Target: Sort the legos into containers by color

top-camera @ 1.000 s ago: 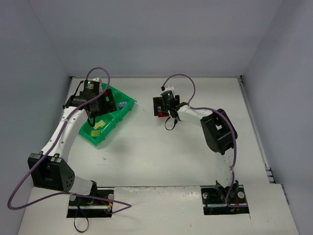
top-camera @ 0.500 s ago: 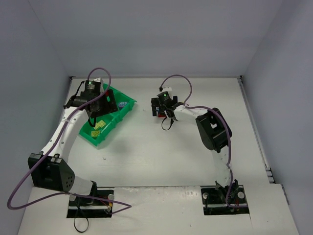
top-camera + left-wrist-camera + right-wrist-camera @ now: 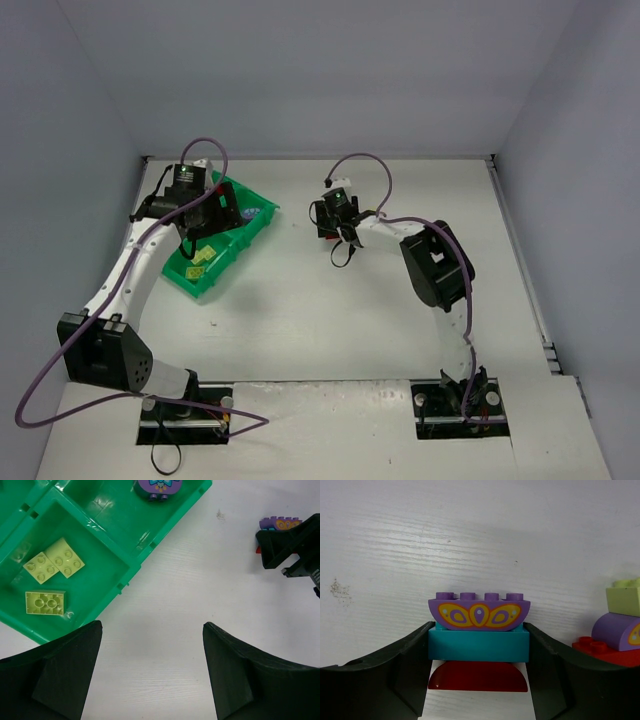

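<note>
1. The left gripper [image 3: 151,630] is seen with its fingers spread wide apart. It is held over the white table [image 3: 175,605], just beside the green tray [image 3: 131,571].
2. In the left wrist view the tray is found at 10 o'clock.
3. Three yellow-green bricks [image 3: 45,602] are seen in one compartment, at 9 o'clock in that view. Two of them are touching, and the third is set just apart at their 6 o'clock.
4. A purple patterned brick [image 3: 159,486] is seen in the neighbouring compartment at 12 o'clock, cut by the frame edge.
5. The right gripper [image 3: 478,630] is placed low over the table, well apart from the tray and at its 3 o'clock in the top view.
6. Its fingers are pressed against both sides of a cyan brick [image 3: 478,647].
7. A purple arched brick [image 3: 479,612] is joined to the cyan brick's 12 o'clock edge, and a dark red piece [image 3: 478,677] to its 6 o'clock edge.
8. At 3 o'clock from this stack a second cluster is seen. In it a purple curved brick [image 3: 617,630] is set between a red plate [image 3: 600,652] at 6 o'clock and a small yellow-green brick [image 3: 625,597] at 12 o'clock.
</note>
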Tool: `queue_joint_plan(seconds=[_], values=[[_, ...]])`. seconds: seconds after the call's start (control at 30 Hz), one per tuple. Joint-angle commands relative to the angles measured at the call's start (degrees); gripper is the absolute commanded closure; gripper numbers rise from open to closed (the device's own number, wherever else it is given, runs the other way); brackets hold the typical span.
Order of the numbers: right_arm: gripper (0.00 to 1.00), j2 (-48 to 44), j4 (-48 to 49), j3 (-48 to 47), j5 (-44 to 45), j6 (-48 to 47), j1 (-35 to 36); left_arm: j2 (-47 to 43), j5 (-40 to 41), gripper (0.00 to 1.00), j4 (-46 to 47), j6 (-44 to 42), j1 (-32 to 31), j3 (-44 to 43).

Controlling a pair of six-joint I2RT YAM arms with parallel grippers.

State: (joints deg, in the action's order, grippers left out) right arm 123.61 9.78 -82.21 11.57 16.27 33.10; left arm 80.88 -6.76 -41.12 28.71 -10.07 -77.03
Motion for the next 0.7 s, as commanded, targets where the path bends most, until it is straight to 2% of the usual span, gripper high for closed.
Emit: queue_joint_plan(seconds=[0.0,0.13,0.27,0.33,0.53,0.67], values=[[1.00,-3.37,3.57,2.92,-1.46,-4.66,0.30,-1.17,-3.25,0.25,3.24,-0.85,-0.31,-0.83],[1.00,-11.97,11.12,10.65,-8.13,-13.53,0.47,-0.64,-9.39,0.25,4.73,-1.99,-0.31,-2.06],[1.00,-22.52,19.73,20.23,-19.62,-24.24,0.47,0.15,-16.16,0.25,6.75,-1.99,-0.31,-3.21],[1.00,-28.50,21.85,24.45,-22.28,-26.02,0.56,0.68,-21.52,0.25,8.24,-1.20,-0.31,-3.91],[1.00,-37.82,21.86,27.19,-35.03,-27.79,0.73,2.70,-38.02,0.25,16.67,1.61,-0.74,-3.30],[1.00,-40.55,20.72,26.67,-40.30,-27.61,0.82,4.19,-43.32,0.25,22.04,4.16,-2.41,-3.12]])
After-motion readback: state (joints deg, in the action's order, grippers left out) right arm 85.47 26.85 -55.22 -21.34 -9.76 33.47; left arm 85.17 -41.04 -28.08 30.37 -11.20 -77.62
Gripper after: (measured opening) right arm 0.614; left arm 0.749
